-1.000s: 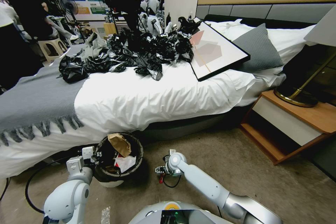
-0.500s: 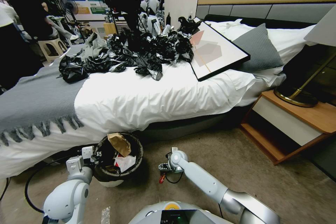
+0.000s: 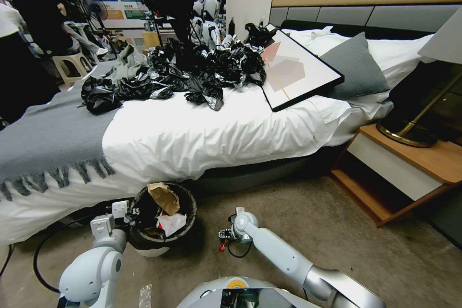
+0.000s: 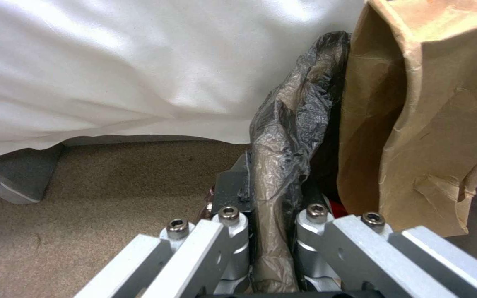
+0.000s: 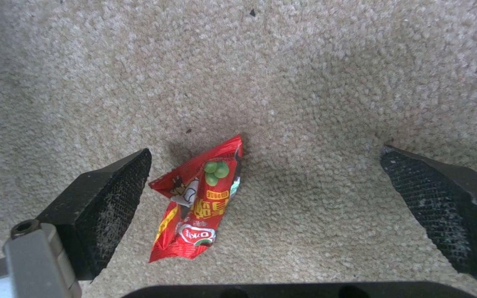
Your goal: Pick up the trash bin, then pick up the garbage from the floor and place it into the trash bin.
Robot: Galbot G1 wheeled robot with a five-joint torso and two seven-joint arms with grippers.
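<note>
Left gripper (image 4: 271, 231) jaws clamp the bin (image 3: 163, 238) rim. Right gripper (image 5: 266, 207) jaws gape over a wrapper (image 5: 197, 203) on open carpet (image 5: 316, 82), long axis crossing the gap.

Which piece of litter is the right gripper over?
On the carpet beside the bed, right of the trash bin, the right gripper hangs open above a red wrapper. It is crumpled, with green peas and yellow print, alone on bare floor.
</note>
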